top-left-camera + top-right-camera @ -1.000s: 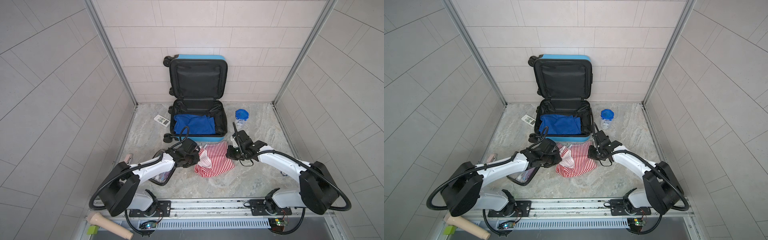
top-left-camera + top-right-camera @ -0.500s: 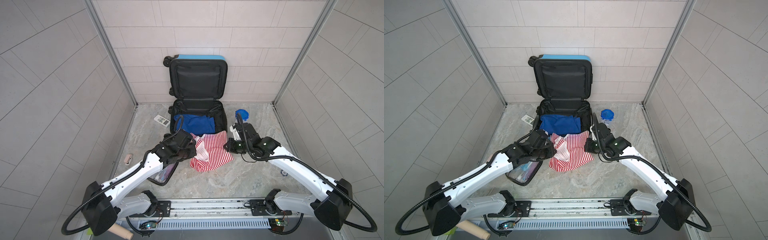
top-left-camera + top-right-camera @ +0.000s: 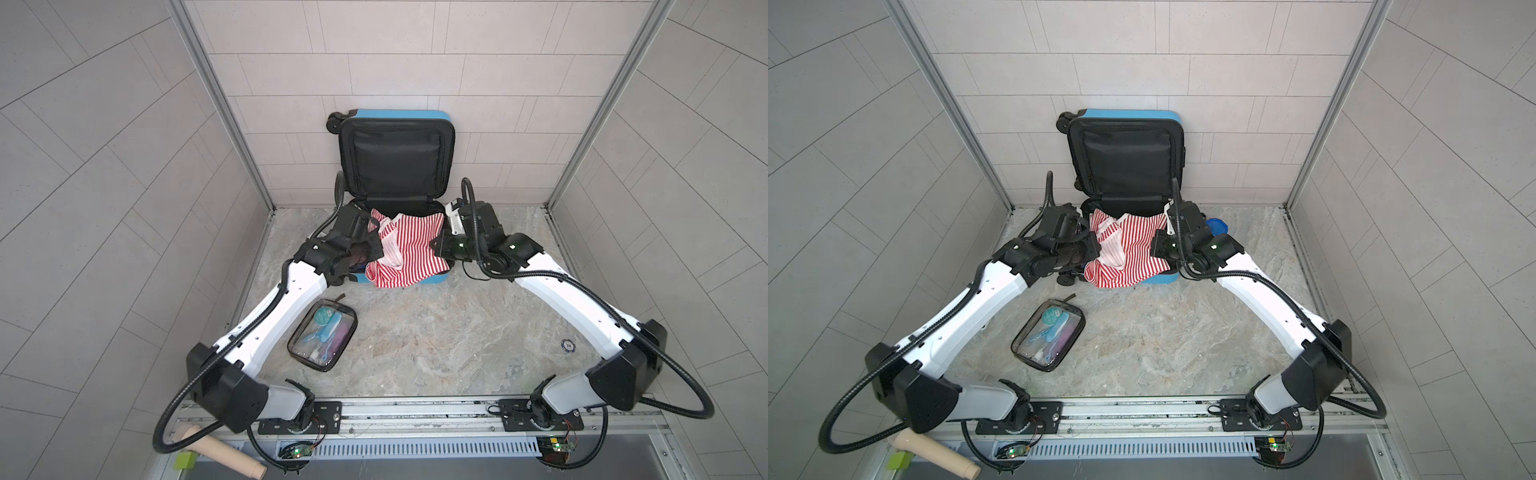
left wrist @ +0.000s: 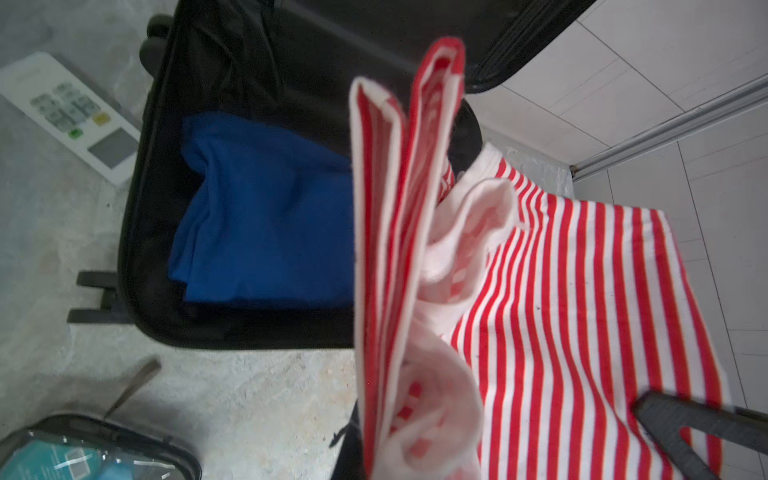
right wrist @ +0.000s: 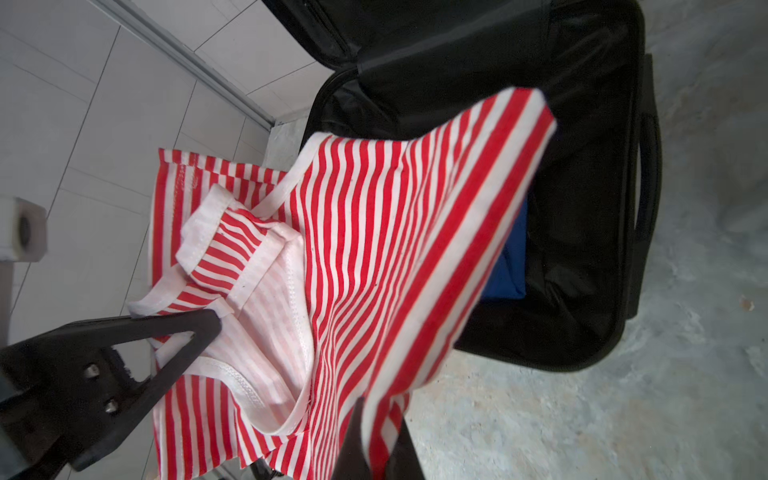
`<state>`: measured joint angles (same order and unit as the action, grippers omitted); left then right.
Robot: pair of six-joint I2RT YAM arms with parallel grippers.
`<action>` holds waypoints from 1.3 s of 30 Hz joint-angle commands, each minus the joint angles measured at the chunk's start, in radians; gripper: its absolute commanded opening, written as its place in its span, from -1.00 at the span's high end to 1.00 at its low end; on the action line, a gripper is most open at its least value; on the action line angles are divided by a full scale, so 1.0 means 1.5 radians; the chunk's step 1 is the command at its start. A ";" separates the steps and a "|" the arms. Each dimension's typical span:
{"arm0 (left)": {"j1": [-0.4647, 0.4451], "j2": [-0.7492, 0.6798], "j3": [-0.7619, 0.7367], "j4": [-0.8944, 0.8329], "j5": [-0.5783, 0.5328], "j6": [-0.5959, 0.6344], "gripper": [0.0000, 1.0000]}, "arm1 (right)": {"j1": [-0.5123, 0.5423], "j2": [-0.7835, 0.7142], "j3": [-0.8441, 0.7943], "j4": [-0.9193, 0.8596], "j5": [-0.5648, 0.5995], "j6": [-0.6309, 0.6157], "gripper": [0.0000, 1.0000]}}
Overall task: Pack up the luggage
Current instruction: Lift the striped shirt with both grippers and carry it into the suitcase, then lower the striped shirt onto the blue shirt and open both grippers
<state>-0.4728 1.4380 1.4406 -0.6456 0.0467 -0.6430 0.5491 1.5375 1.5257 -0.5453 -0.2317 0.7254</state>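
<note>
The striped shirt (image 3: 411, 249) is gripped at opposite edges by the left tool (image 5: 214, 320) and right tool (image 4: 644, 409), spread over the open luggage (image 3: 395, 113), likely to be laid flat.

Both top views bright, even diffuse light, only faint soft shadows on the floor (image 3: 436, 340), no glare; wide-angle lens bows the wall tiles (image 3: 104, 166) at the edges. Wrist views dimmer, luggage (image 4: 257, 62) interior crushed to black, striped cloth (image 4: 386, 216) near lens soft and blurred
</note>
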 commanded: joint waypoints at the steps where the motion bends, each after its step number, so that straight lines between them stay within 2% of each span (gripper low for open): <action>1: 0.028 0.065 0.071 -0.021 0.007 0.077 1.00 | -0.018 0.074 0.080 -0.026 0.008 -0.023 1.00; 7: 0.086 0.192 0.168 -0.029 0.027 0.116 1.00 | -0.052 0.230 0.207 -0.048 0.000 -0.029 1.00; 9: 0.103 0.229 0.187 -0.025 0.036 0.121 1.00 | -0.064 0.279 0.249 -0.056 -0.023 -0.045 1.00; 17: 0.141 0.351 0.268 -0.033 0.048 0.134 1.00 | -0.075 0.413 0.379 -0.107 -0.014 -0.053 1.00; 36: 0.163 0.479 0.293 -0.043 0.051 0.128 1.00 | -0.099 0.502 0.374 -0.118 0.001 -0.063 1.00; 39: 0.163 0.488 0.297 -0.046 0.052 0.130 1.00 | -0.105 0.499 0.362 -0.118 -0.004 -0.062 0.88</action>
<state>-0.2409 2.1529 1.8481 -0.6880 0.1432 -0.4538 0.4107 2.2910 2.0758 -0.6926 -0.2581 0.6491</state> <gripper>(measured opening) 0.054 0.077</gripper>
